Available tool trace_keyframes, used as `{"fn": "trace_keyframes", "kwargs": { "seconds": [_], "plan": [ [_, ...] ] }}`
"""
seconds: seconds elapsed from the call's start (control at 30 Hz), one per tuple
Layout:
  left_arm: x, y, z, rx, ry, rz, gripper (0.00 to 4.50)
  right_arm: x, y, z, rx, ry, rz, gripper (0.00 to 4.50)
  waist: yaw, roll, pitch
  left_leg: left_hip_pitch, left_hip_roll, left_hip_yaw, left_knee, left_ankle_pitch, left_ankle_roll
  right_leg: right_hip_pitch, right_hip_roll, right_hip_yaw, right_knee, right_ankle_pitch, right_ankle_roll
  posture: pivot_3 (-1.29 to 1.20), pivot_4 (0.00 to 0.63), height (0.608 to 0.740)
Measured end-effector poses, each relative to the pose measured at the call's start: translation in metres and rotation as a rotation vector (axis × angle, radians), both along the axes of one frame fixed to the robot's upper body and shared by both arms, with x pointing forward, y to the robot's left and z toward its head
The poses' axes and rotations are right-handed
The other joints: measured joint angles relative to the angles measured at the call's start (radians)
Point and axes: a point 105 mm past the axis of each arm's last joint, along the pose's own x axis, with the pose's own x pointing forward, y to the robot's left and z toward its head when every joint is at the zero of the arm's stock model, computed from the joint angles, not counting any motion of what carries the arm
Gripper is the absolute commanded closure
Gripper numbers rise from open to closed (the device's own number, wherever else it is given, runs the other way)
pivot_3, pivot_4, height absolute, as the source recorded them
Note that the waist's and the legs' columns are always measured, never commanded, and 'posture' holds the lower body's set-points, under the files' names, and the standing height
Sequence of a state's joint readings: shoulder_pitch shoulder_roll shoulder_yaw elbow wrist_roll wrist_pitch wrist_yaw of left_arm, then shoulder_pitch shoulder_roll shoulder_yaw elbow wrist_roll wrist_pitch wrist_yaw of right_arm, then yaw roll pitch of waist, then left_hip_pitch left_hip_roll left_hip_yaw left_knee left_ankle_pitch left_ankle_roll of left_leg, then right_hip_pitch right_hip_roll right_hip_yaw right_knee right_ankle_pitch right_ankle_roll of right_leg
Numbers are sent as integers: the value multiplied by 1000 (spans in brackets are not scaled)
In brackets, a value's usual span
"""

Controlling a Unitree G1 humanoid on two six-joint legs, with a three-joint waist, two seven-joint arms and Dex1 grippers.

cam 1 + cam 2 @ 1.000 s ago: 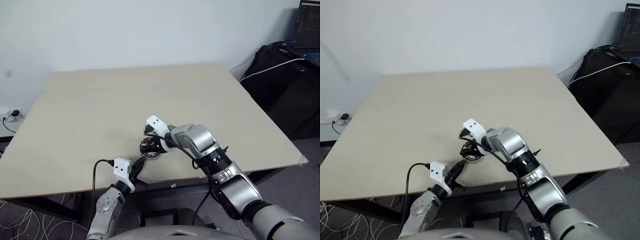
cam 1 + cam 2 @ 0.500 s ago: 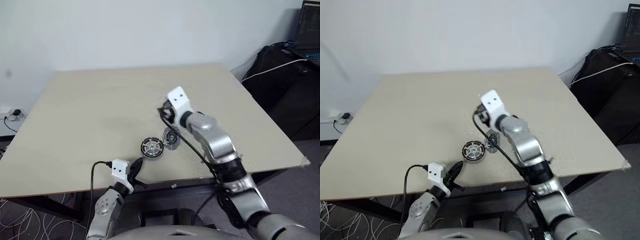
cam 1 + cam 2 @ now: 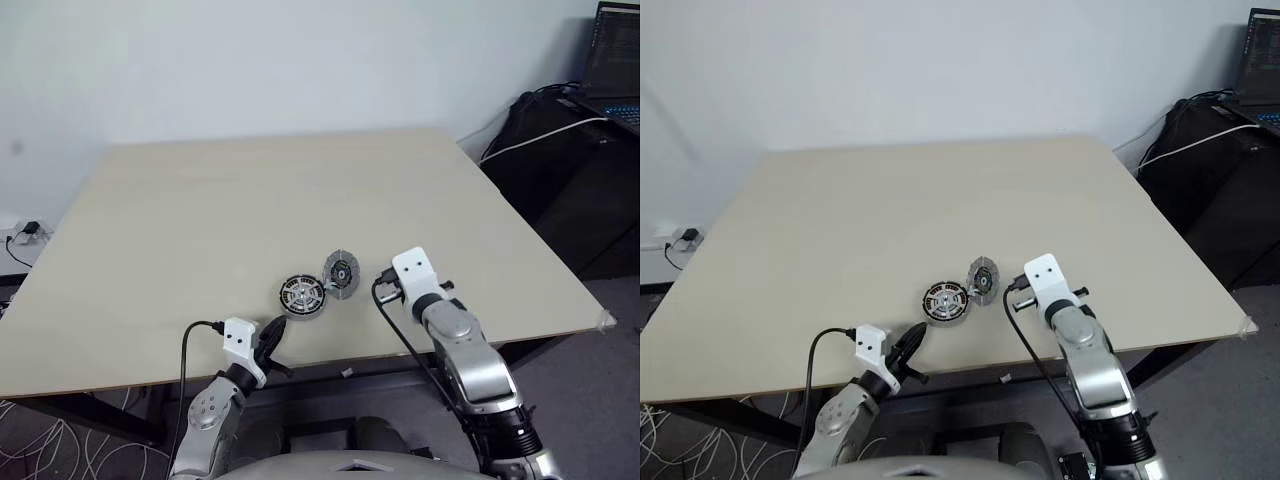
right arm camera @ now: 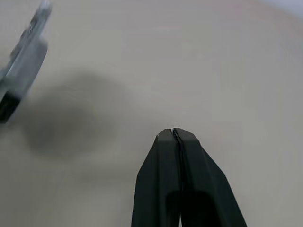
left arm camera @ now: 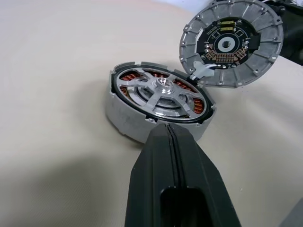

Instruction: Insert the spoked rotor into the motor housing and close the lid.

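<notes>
A pale wooden table [image 3: 200, 200] stands against a plain white wall. Near its front edge the motor housing [image 5: 158, 106] lies flat with the spoked rotor [image 5: 163, 92] seated inside, over the copper windings. The lid [image 5: 232, 42] leans tilted against it, circuit face showing; no writing is legible. The left gripper [image 5: 170, 135], pressed together, points at the housing; the right gripper [image 4: 173, 134], also pressed together, holds nothing beside the lid.

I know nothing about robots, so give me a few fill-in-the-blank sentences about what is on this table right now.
The silver spoked rotor sits inside the round motor housing with ____-coloured windings.
The pale grey round lid stands tilted, its edge resting on the housing's ____.
The left pincer has its two black fingers ____.
The right pincer holds ____.

Missing words: copper; rim; shut; nothing
</notes>
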State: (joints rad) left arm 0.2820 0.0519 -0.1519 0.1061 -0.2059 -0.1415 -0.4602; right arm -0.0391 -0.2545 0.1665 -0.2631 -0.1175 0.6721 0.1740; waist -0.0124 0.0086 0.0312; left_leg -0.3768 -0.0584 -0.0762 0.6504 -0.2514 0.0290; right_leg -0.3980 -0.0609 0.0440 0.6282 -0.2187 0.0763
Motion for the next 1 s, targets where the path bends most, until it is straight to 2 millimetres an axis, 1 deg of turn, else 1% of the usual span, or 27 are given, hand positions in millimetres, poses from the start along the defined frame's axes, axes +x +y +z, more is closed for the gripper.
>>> {"fn": "trace_keyframes", "kwargs": {
  "seconds": [0.13, 0.27, 0.5, 0.63, 0.73, 0.87, 1.0],
  "plan": [
    [0, -2, 0, 0, 2, -10, 4500, -1, 17, -3, 40, -8, 11, 4447, 1, 0, 0, 0, 0, 0, 0, 0, 0, 0, 0, 0, 0, 0, 0, 0, 0, 740],
    [0, -1, 0, 6, 1, -10, 4500, 7, 34, -8, 59, -15, 32, 4447, 1, -1, 0, 0, 0, 0, 0, 0, 0, 0, 0, 0, 0, 0, 0, 0, 0, 740],
    [-1, 1, 2, 8, -5, -4, 4500, 24, 45, -6, 58, -41, 55, 4447, 1, -1, 0, 0, 0, 0, 0, 1, 1, 0, 0, 0, 0, 0, 0, 0, 0, 740],
    [-2, 2, 3, 9, -8, -1, 4500, 29, 54, 1, 59, -63, 83, 4447, 1, -1, 0, 0, 0, -1, -1, 1, 1, 0, 0, 0, 0, 0, 0, 0, 0, 740],
    [-1, 3, 3, 10, -9, 0, 4500, 29, 72, 3, 66, -42, 140, 4447, -2, 0, 0, 0, 0, -1, -1, 1, 1, 0, 1, 0, 0, 0, 0, 0, 0, 740],
    [-1, 4, 3, 11, -11, 2, 4500, 22, 97, -1, 56, 18, 220, 4447, -2, 0, 0, 0, 0, -1, -1, 1, 2, 0, 0, 0, 0, 0, 0, 0, 0, 740],
    [1, 4, 2, 12, -11, 1, 4500, 16, 119, 3, 32, 50, 317, 4447, -2, 0, 0, 0, 0, -1, -1, 1, 1, 0, 0, 0, 0, 0, 0, 0, 0, 740]
  ]
}}
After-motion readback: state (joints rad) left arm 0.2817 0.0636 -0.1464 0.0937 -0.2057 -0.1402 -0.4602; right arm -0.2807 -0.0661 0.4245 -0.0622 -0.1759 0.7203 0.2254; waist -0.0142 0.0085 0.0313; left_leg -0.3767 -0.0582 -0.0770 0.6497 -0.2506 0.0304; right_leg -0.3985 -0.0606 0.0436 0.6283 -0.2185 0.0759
